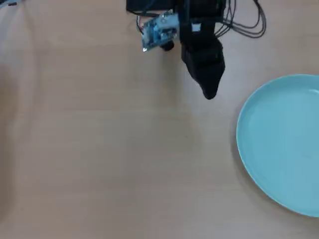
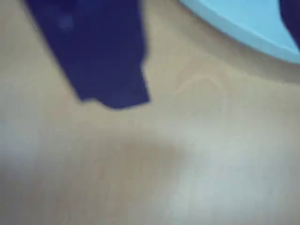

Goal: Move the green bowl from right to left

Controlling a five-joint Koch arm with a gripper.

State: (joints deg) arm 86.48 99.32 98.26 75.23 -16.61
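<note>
The green bowl is a wide, shallow, pale mint dish lying flat on the table at the right edge of the overhead view, partly cut off by the frame. My black gripper hangs at the top centre, its tip pointing down the picture, left of the bowl's rim and apart from it. In the wrist view one dark finger fills the upper left and a sliver of the other shows at the top right corner. A wide gap separates them, so the gripper is open and holds nothing. The bowl's rim crosses the top of that view.
Bare light wooden tabletop spreads across the left and middle of the overhead view. A small circuit board and black cables sit by the arm's base at the top.
</note>
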